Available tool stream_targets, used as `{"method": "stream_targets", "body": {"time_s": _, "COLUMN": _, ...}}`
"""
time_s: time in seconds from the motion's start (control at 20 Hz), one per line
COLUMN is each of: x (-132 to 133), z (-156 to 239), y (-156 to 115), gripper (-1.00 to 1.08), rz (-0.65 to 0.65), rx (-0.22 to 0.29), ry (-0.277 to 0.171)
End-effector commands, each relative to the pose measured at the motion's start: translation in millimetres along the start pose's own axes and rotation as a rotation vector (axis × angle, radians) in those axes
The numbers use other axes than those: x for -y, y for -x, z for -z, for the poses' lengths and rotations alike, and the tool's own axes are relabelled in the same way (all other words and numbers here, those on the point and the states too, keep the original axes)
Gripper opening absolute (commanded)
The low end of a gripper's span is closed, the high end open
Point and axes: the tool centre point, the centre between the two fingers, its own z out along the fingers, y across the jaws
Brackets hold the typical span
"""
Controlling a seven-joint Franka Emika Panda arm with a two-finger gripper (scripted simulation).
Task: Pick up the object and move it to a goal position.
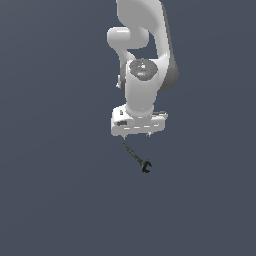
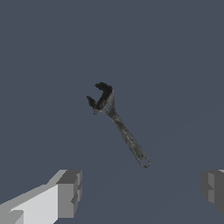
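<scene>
Both views show gripper (image 2: pixel 140 192) fingers spread, wrench (image 2: pixel 119 124) unheld

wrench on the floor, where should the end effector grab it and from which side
Grip the wrench mid-shaft, coming straight down from above. It lies flat; the shaft is slender and straight, while the forked head is wider. Turn the open end effector so its fingers close across the shaft.

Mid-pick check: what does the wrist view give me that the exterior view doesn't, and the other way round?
Only the wrist view shows close up the two grey fingertips spread wide apart with nothing between them, and the hole in the wrench's handle end. Only the exterior view shows the white arm above the gripper. Both show the black wrench lying free on the plain dark surface, ungripped.
</scene>
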Motion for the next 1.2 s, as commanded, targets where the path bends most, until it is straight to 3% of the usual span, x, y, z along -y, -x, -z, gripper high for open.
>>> {"method": "stream_targets", "body": {"time_s": 0.0, "x": 0.0, "z": 0.0, "y": 0.0, "gripper": 1.00, "rz": 0.000, "rx": 0.000, "ry": 0.000}}
{"method": "stream_targets", "body": {"time_s": 0.55, "x": -4.0, "z": -2.4, "y": 0.5, "gripper": 1.00, "rz": -0.041, "rx": 0.007, "ry": -0.029}}
{"method": "stream_targets", "body": {"time_s": 1.15, "x": -3.6, "z": -12.7, "y": -1.5, "gripper": 1.00, "rz": 0.011, "rx": 0.005, "ry": -0.022}}
